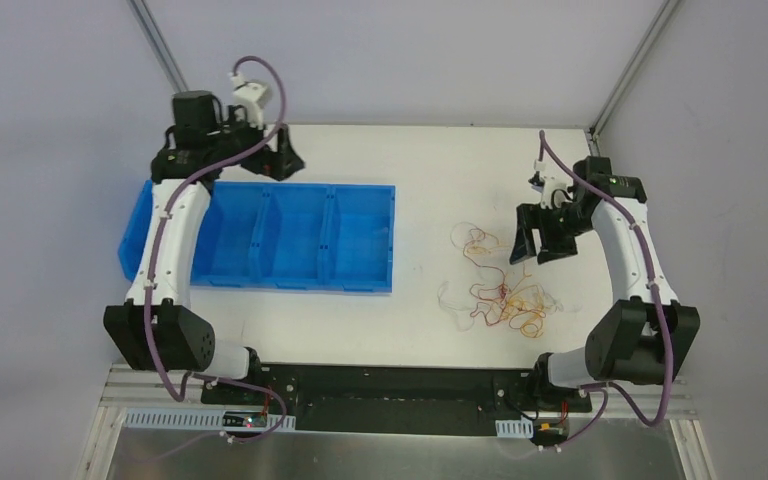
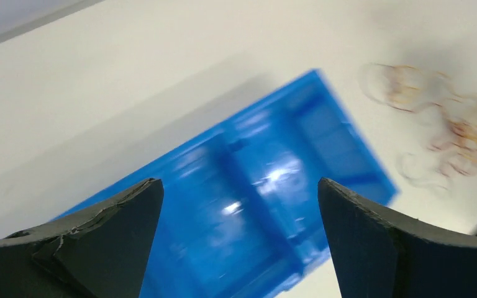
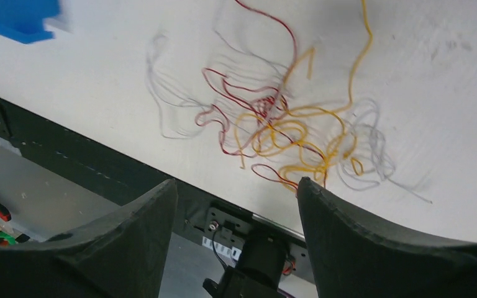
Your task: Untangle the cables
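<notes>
Showing the cables (image 1: 500,290) as one loose tangle of red, orange, yellow and pale strands, flat on the white table (image 1: 430,160), right of the blue bin (image 1: 260,285) and apart from it; placing the left gripper (image 1: 280,160) up in the air by the bin's far side, jaws spread wide with nothing between them; placing the right gripper (image 1: 538,245) above the far right part of the tangle, jaws likewise parted and empty, pinching no strand; leaving the whole bundle nearer the right arm, close to the table's near edge.
</notes>
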### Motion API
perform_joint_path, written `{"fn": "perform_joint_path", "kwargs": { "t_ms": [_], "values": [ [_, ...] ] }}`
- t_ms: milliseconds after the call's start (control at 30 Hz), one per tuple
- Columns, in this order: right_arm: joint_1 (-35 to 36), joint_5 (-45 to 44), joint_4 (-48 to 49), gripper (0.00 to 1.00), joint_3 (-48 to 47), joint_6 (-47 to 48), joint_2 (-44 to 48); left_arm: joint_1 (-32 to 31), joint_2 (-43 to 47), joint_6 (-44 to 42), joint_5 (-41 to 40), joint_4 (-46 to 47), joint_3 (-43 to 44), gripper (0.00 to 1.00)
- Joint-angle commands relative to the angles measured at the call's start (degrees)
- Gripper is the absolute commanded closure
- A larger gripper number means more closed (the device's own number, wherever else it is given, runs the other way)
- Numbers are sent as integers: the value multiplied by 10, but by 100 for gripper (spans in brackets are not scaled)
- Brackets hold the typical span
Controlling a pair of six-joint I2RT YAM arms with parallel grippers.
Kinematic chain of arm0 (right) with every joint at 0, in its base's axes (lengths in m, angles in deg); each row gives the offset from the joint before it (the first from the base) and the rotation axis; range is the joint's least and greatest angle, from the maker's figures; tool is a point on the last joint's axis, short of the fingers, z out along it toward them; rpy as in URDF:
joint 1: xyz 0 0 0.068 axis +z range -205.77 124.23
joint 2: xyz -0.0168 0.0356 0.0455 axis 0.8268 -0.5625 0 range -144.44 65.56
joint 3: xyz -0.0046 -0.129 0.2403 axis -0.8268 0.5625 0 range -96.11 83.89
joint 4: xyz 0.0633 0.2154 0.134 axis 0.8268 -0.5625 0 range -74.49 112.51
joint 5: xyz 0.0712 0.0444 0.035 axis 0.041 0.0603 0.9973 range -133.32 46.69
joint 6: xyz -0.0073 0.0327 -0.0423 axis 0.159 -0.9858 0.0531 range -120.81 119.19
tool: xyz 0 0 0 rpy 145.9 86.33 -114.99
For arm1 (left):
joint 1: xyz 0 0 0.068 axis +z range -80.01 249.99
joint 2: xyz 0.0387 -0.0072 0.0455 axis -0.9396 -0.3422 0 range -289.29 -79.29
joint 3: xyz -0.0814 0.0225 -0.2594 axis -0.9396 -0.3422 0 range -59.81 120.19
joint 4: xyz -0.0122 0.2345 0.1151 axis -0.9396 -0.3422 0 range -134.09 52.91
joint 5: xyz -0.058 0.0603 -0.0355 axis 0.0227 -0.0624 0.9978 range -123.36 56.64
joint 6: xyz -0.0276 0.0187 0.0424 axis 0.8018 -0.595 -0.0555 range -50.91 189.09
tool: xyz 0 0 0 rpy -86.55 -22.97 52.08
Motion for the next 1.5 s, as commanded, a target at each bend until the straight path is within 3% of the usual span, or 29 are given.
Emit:
{"fn": "perform_joint_path", "kwargs": {
  "t_ms": [0,133,267,433,567,833,1167,1300,1467],
  "values": [
    [-36,-72,-10,28,49,43,-10,-157,-38,58,59,-22,35,1],
    [-43,-72,18,31,90,46,-19,-302,-111,77,95,-18,52,2],
    [-45,-61,15,34,129,64,-20,-419,-166,44,116,-3,49,10],
    [-54,-72,41,37,181,77,-26,-500,-230,40,110,47,59,11],
    [-56,-101,98,38,196,62,-59,-508,-262,84,114,107,67,9],
    [-74,-130,117,48,166,57,-94,-507,-257,77,90,141,58,6],
    [-88,36,66,49,72,40,-92,-497,-254,110,62,204,27,1],
    [-78,71,81,50,36,7,-119,-496,-275,162,73,225,35,2],
    [-73,44,111,55,34,-20,-150,-502,-329,296,67,303,37,12]
  ]
}}
